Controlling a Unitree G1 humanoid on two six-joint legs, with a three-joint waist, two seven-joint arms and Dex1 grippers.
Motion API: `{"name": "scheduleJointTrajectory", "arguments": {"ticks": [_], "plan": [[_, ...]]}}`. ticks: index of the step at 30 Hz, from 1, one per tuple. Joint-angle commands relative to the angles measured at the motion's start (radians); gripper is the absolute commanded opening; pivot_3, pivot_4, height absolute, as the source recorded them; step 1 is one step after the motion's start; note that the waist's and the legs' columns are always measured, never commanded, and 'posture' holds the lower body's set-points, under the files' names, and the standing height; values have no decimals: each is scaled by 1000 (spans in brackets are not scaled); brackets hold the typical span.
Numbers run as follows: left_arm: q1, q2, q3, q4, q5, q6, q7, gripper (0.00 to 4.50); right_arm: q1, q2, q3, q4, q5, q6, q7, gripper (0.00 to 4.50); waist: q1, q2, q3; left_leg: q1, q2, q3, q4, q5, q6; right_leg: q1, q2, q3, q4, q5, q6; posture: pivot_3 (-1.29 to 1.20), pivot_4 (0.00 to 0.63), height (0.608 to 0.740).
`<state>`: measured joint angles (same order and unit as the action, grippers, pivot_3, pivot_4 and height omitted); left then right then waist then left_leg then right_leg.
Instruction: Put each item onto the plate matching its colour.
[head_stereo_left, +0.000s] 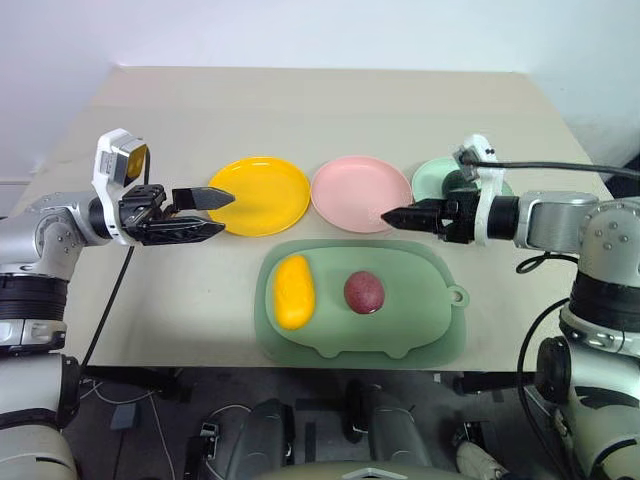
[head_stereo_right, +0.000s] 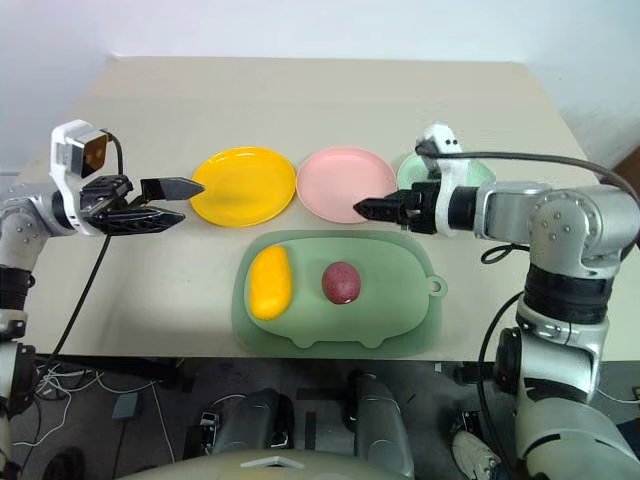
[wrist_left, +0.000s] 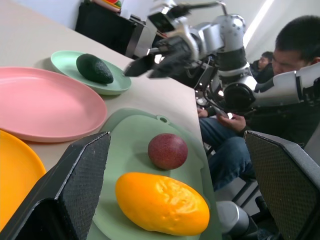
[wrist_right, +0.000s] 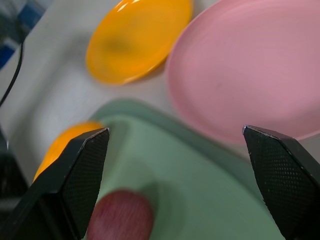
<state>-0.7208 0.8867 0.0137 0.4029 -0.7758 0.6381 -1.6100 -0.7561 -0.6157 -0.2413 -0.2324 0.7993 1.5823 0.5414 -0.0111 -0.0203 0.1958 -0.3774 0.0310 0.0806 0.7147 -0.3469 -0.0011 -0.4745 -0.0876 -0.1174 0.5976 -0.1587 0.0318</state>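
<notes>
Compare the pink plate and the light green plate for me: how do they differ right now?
The pink plate is empty; the green plate holds the avocado. The pink one sits mid-row beside the yellow plate; the green one ends the row on the robot's right. Both look round, shallow and alike in size.

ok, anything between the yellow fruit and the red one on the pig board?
Nothing. In the left eye view the yellow fruit and the red fruit lie apart, with bare pig-shaped board between them.
</notes>
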Motion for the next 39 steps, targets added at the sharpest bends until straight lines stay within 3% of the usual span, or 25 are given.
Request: {"name": "scheduleJointTrajectory", "arguments": {"ticks": [1,6,22,39], "plan": [[-24,5,7,-3,-18,-17,-4,4500,21,-57,43,-93,37,-19,49,4482,0,0,0,0,0,0,0,0,0,0,0,0,0,0,0,0,150,740],[-21,5,4,-5,-18,-23,-4,4500,82,-104,139,-180,44,-56,94,4482,1,0,0,0,0,0,0,0,0,0,0,0,0,0,0,0,150,740],[5,28,25,-30,-27,-9,-4,4500,141,30,235,-233,28,-113,13,4482,2,-1,0,1,0,0,0,0,0,1,0,0,0,0,0,0,150,740],[-7,40,16,-32,-34,4,-4,4500,218,-42,410,-262,-88,-285,44,4482,2,-1,0,1,0,0,0,0,0,1,0,0,0,0,0,0,150,740]]}}
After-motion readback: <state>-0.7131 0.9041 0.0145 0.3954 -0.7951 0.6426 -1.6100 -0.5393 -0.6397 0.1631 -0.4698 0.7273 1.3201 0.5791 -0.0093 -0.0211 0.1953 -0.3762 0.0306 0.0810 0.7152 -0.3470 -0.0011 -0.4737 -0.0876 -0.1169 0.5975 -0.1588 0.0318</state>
